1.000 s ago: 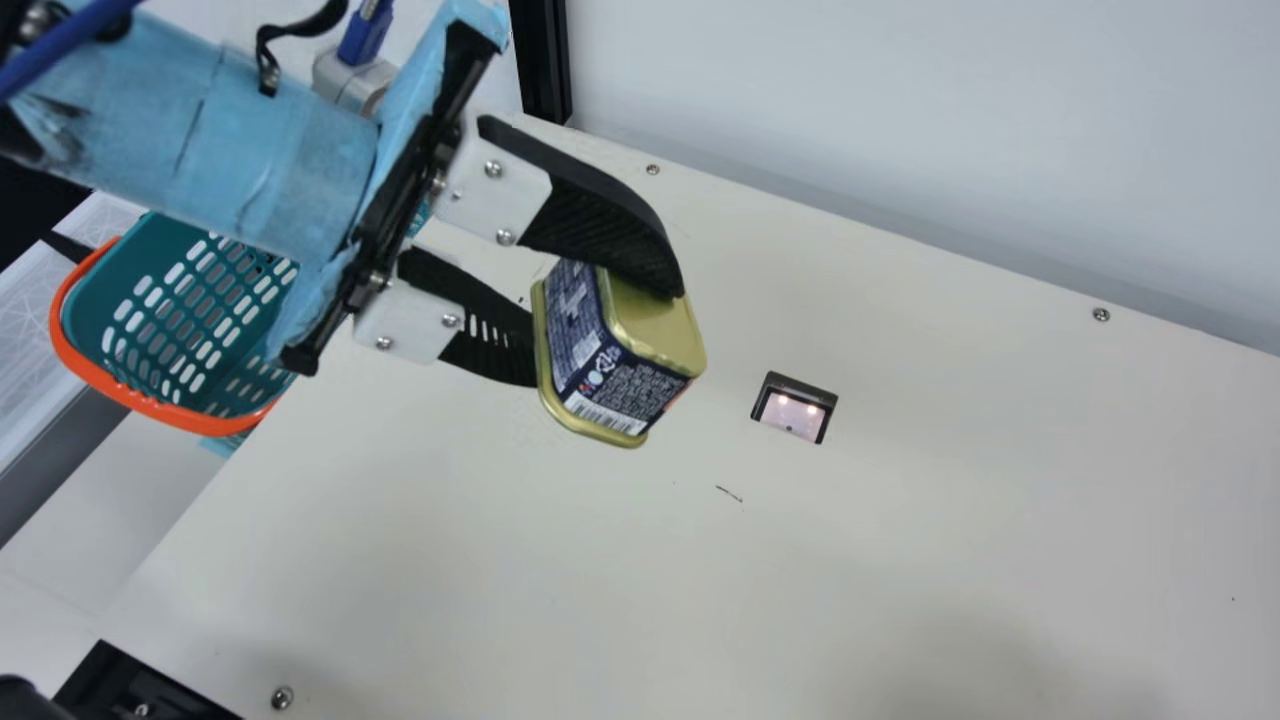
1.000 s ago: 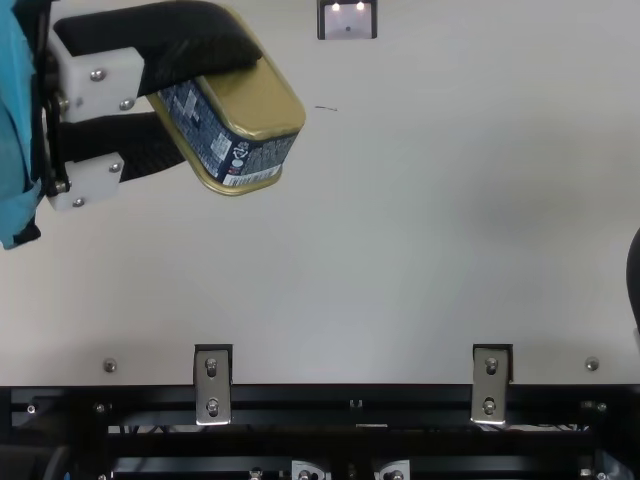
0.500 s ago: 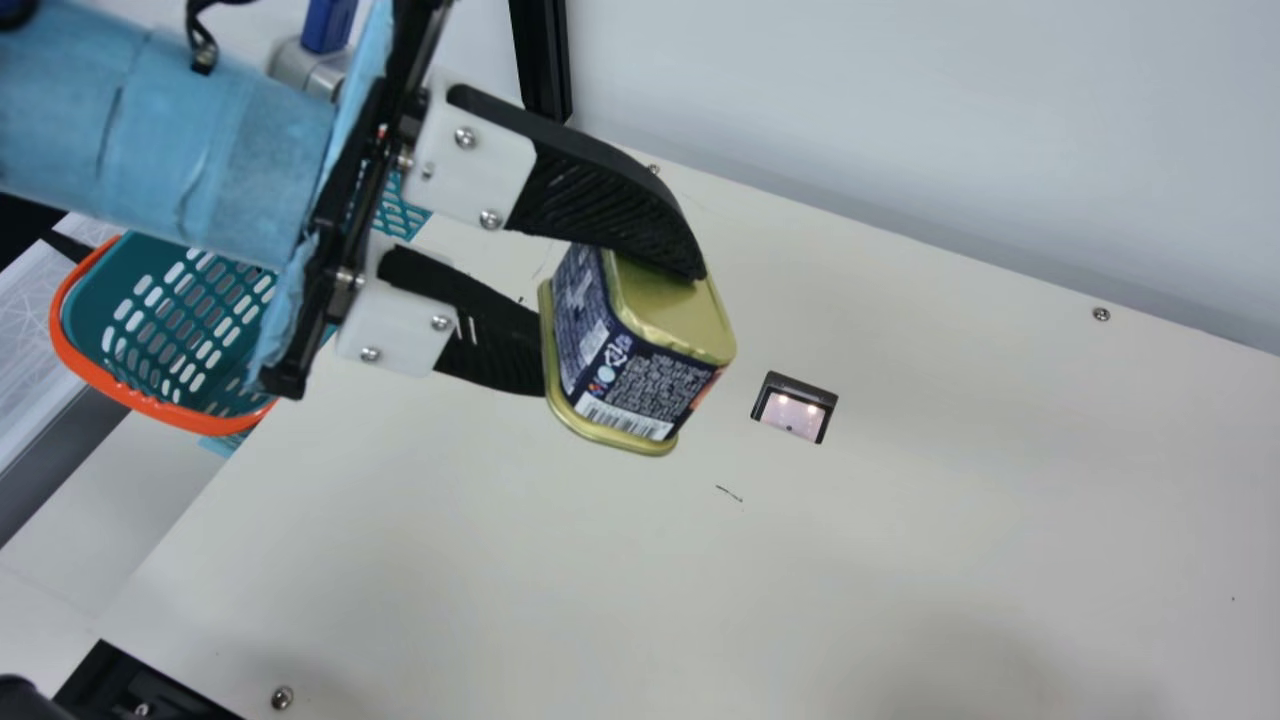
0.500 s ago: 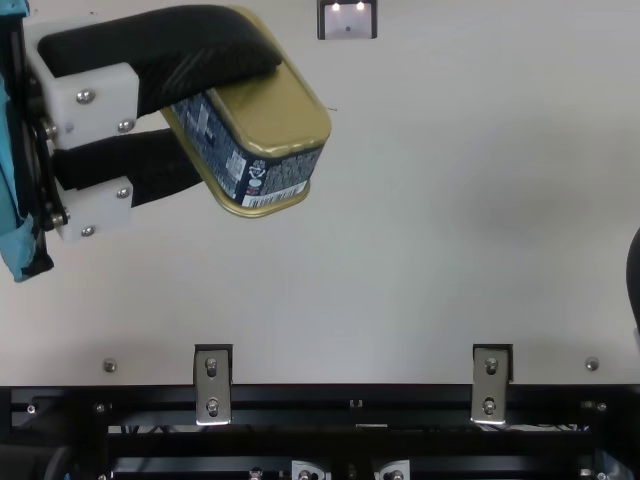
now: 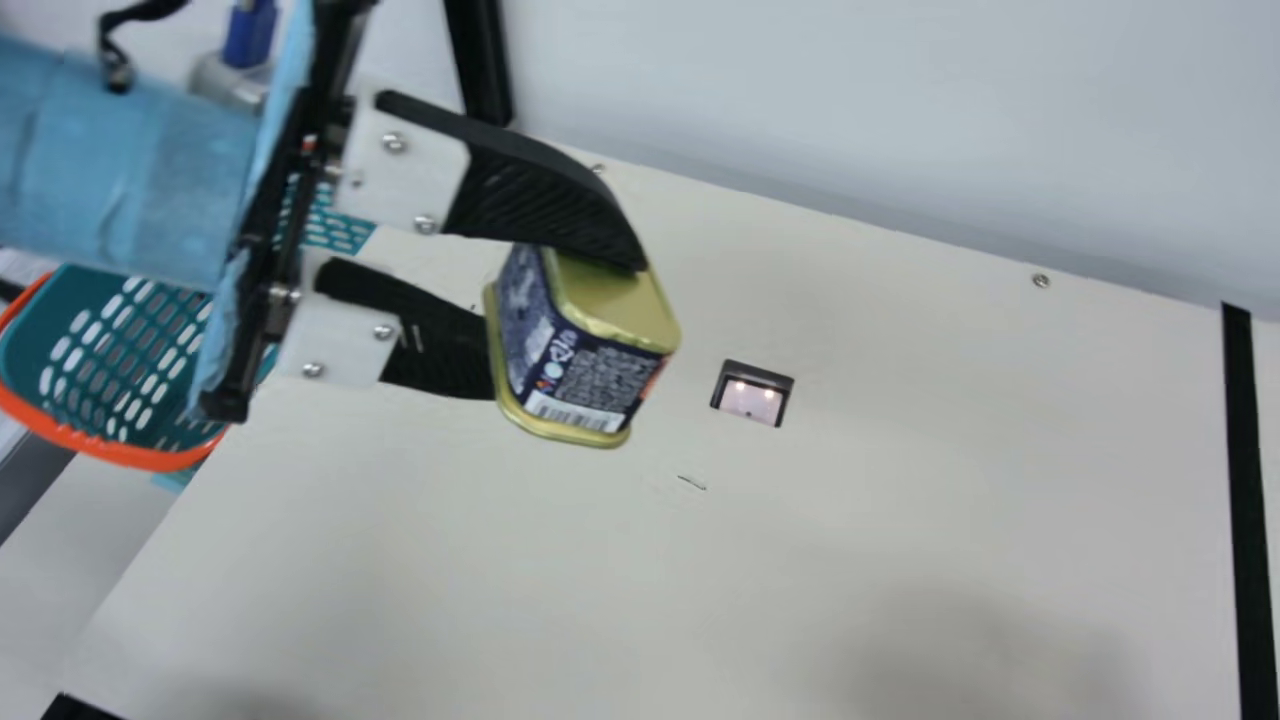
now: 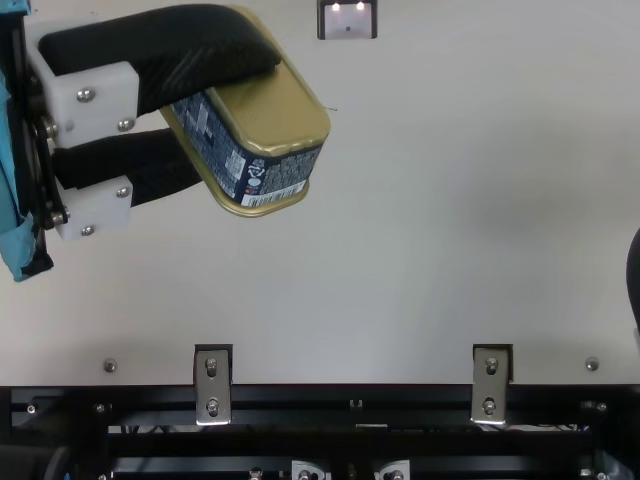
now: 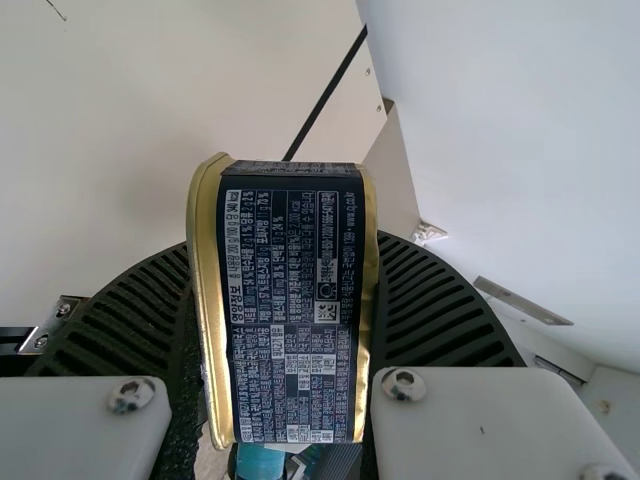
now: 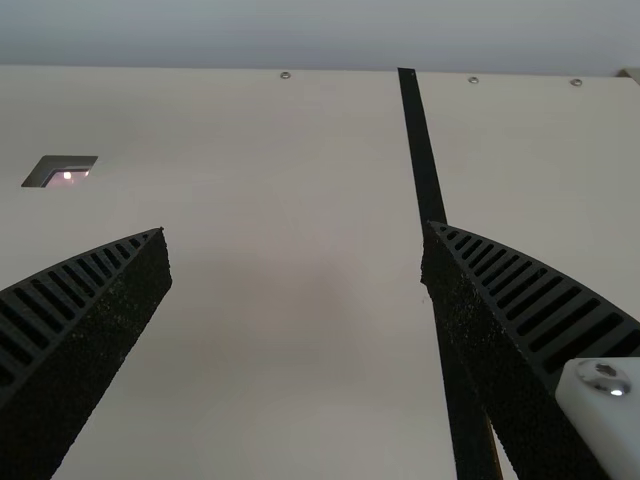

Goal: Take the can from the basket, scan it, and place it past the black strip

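Observation:
In the main view my left gripper is shut on the gold and navy can, holding it tilted above the table, left of the scanner window. The top view has the can below and left of the lit scanner. In the left wrist view the can is pinched between both ribbed fingers of my left gripper, its printed side facing the camera. My right gripper stands open in the right wrist view, with nothing between its fingers. The black strip runs along the main view's right side.
The teal basket with its orange handle stands at the main view's left, partly behind my left arm. A pale wall rises along the table's far edge. Metal brackets sit on the near edge.
My left gripper has carried the can right and nearer the table's front edge in the top view, then stopped. The neck camera has turned right, bringing the black strip into the main view.

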You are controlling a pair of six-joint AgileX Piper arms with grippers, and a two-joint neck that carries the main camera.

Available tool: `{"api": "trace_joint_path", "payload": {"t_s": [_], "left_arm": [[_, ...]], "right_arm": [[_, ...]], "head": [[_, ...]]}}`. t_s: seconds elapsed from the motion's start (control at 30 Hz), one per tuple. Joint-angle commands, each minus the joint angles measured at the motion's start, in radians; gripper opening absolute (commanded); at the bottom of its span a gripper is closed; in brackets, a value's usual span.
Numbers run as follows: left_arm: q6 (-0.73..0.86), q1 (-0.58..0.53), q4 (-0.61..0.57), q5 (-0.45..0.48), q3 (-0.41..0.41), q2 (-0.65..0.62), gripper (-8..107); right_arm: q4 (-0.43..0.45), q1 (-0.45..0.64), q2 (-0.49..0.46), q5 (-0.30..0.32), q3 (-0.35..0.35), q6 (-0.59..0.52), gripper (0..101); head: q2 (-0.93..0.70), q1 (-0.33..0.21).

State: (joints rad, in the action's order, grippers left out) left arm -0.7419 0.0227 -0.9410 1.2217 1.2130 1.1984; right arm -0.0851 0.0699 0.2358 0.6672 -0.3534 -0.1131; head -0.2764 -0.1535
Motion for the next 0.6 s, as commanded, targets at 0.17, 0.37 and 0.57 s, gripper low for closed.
{"api": "trace_joint_path", "payload": {"t_s": [0.17,0.37,0.57], "left_arm": [[0.0,0.0,0.0,0.0,0.0,0.0,10],[0.0,0.0,0.0,0.0,0.0,0.0,10],[0.011,0.004,-0.004,-0.002,-0.006,0.002,10]], "right_arm": [[0.0,0.0,0.0,0.0,0.0,0.0,101],[0.0,0.0,0.0,0.0,0.0,0.0,101],[0.0,0.0,0.0,0.0,0.0,0.0,101]], "head": [[0.096,0.0],[0.113,0.006],[0.113,0.006]]}}
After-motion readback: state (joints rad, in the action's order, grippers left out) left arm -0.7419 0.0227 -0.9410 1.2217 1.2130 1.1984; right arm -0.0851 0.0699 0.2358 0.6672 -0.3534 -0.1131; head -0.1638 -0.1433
